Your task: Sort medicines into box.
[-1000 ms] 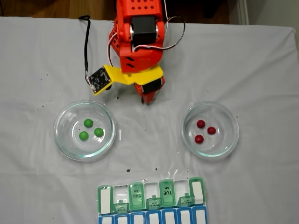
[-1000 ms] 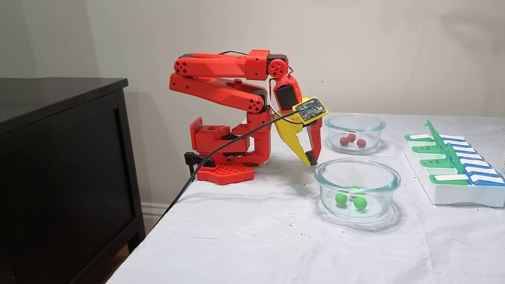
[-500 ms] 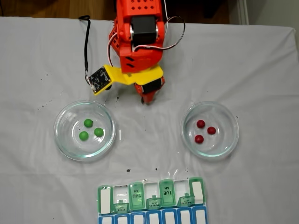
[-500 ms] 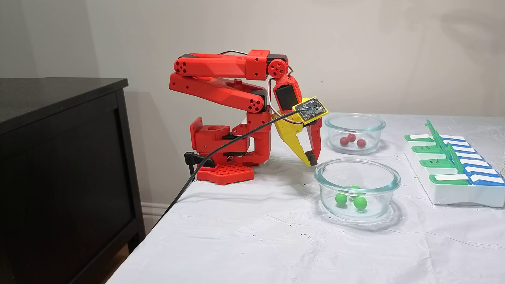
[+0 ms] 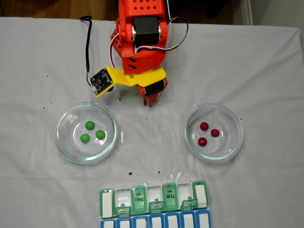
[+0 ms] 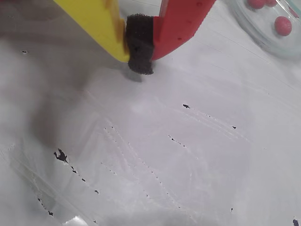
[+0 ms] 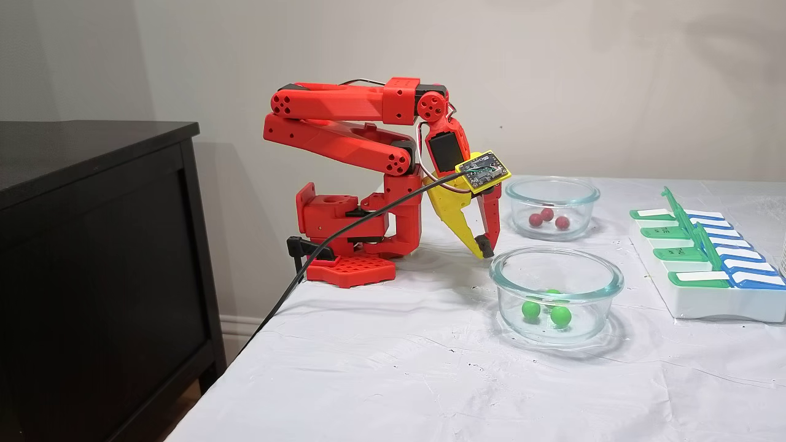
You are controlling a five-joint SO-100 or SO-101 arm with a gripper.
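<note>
As before, the end effector (image 7: 485,250) stays closed, nothing moved.

Red arm (image 7: 344,132), one yellow tool (image 7: 483,248) finger

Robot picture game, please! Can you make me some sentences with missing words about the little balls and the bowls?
1. The bowl with the green balls holds ____ balls.
2. The balls in the other bowl are dark ____.
3. The gripper has one red finger and one ____ finger.
4. The pill box has ____ balls in it so far.

Missing words: three; red; yellow; no
</note>
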